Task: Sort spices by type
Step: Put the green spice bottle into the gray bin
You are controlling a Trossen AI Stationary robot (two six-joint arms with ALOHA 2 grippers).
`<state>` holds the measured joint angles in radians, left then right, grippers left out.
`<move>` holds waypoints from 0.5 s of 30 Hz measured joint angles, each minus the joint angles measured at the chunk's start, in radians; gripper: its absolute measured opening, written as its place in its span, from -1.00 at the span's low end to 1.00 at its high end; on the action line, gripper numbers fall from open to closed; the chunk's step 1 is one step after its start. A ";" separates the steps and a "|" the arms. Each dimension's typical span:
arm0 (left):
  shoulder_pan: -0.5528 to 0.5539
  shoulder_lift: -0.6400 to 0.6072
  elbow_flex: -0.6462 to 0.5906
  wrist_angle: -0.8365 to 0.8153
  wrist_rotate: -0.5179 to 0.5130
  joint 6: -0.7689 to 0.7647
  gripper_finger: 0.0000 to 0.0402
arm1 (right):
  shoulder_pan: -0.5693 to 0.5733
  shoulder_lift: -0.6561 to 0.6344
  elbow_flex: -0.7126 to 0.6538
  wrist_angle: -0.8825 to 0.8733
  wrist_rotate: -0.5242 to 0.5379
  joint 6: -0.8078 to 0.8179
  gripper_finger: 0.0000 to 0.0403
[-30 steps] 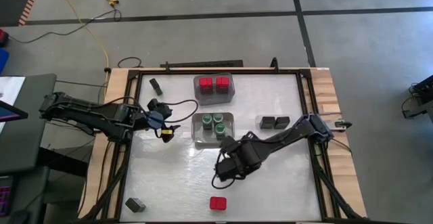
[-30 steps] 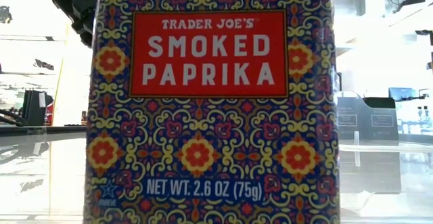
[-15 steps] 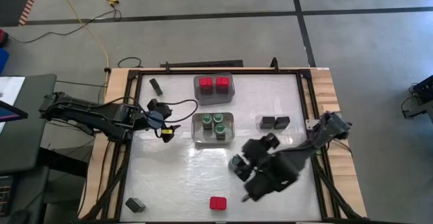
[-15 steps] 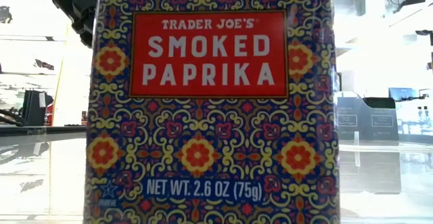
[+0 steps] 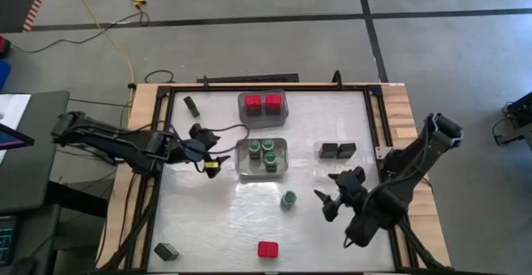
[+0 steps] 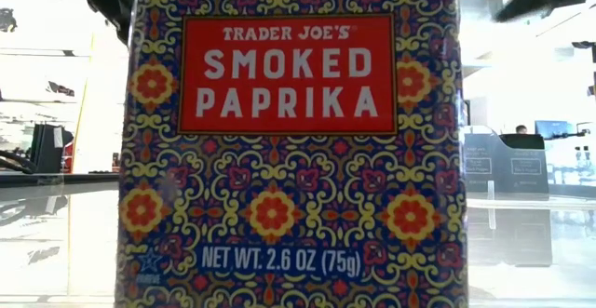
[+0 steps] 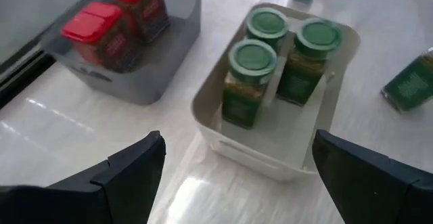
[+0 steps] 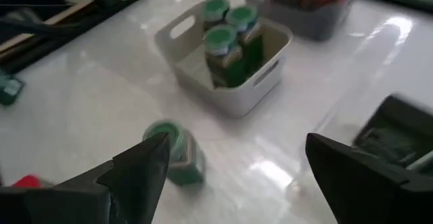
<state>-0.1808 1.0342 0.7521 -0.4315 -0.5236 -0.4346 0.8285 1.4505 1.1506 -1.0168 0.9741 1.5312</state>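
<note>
Sorting spices, part done
Three green jars (image 5: pixel 263 151) sit in the white bin (image 5: pixel 243 165), two red tins (image 5: pixel 263 102) in theirs; a green jar (image 5: pixel 288 200), red tin (image 5: pixel 267 249) and grey tins (image 5: pixel 166 251) wait on the counter (image 5: pixel 208 217). Both claws, left claw (image 5: pixel 209 152) and right claw (image 5: pixel 335 194), are open and empty.

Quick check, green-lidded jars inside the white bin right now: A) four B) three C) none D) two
B: the white bin holds three green-lidded jars, seen in both the high and left wrist views; a fourth green jar stands loose on the table outside it.
</note>
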 joint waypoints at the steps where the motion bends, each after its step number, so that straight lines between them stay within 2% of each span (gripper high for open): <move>1: -0.004 0.020 0.000 0.009 -0.003 -0.006 0.79 | 0.006 -0.025 -0.052 0.065 0.001 -0.018 0.85; 4: -0.015 0.090 0.023 0.024 -0.006 -0.030 0.79 | 0.021 -0.091 -0.180 0.226 0.001 -0.085 0.85; 6: -0.023 0.145 0.061 0.024 -0.007 -0.031 0.79 | 0.028 -0.127 -0.240 0.273 0.001 -0.124 0.85; 15: -0.042 0.403 0.305 0.010 -0.013 0.018 0.79 | 0.034 -0.276 -0.381 0.271 0.001 -0.134 0.85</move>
<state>-0.2230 1.4367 1.0568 -0.4214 -0.5369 -0.4163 0.8623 1.1742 0.7697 -0.7456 0.9747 1.3971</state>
